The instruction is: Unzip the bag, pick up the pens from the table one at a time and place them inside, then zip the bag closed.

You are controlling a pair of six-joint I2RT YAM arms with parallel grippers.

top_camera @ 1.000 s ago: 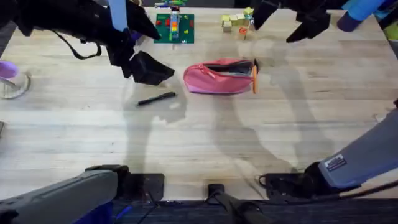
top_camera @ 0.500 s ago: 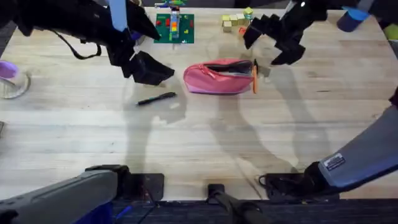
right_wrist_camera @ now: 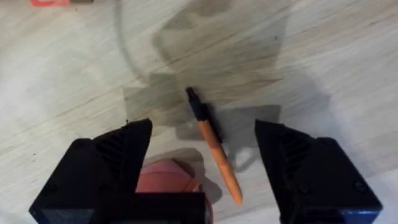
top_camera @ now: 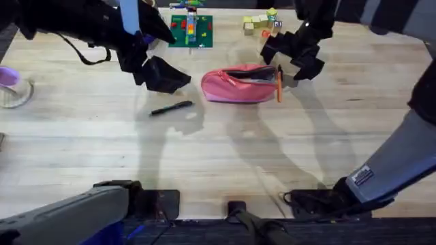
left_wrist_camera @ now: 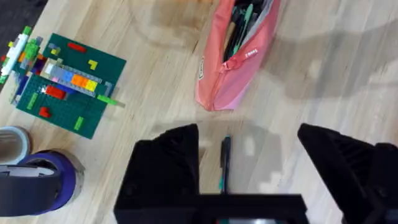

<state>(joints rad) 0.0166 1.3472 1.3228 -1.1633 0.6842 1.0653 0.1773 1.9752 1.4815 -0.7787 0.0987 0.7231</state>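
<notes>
While right gripper hovers spread over orange pen.

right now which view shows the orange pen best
The right wrist view: the orange pen lies whole on the table between the open right gripper fingers, black end clear. Overhead shows it as a thin stripe at the bag's end.

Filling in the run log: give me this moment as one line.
bag: unzipped | orange pen: on table beside bag | black pen: on table | right pincer: open over orange pen | left pincer: open
</notes>
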